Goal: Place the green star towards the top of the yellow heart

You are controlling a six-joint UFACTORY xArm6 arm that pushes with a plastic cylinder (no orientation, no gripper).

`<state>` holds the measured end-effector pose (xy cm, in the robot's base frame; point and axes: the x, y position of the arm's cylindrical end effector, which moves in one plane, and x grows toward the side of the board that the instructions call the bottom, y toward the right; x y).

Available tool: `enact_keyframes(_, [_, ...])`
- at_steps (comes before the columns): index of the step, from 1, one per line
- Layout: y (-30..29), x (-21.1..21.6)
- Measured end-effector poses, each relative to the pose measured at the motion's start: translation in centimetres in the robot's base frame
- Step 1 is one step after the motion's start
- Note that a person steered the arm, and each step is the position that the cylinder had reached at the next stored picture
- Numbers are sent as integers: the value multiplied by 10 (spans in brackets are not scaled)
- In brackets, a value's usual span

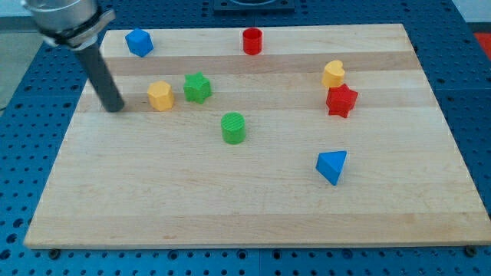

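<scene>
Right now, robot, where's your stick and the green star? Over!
My tip at the view's left, touching nothing. Yellow hexagon sits between it and the green star. Yellow heart far to the view's right, red star just below it.

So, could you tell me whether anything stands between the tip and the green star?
Yes: the yellow hexagon sits almost directly between my tip and the green star. From the star toward the spot above the yellow heart, nothing visible blocks the way.

Our arm's grey upper housing (65, 19) is cut off by the view's top and blurred. The dark object (253, 4) above the wooden board, perhaps a mount, is also cropped.
</scene>
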<state>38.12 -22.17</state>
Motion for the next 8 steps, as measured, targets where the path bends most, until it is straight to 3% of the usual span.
enact_keyframes(1, [48,-22])
enact_keyframes(3, [110,3])
enact_keyframes(5, [156,-44])
enact_keyframes(6, [224,-56])
enact_keyframes(8, [271,-99])
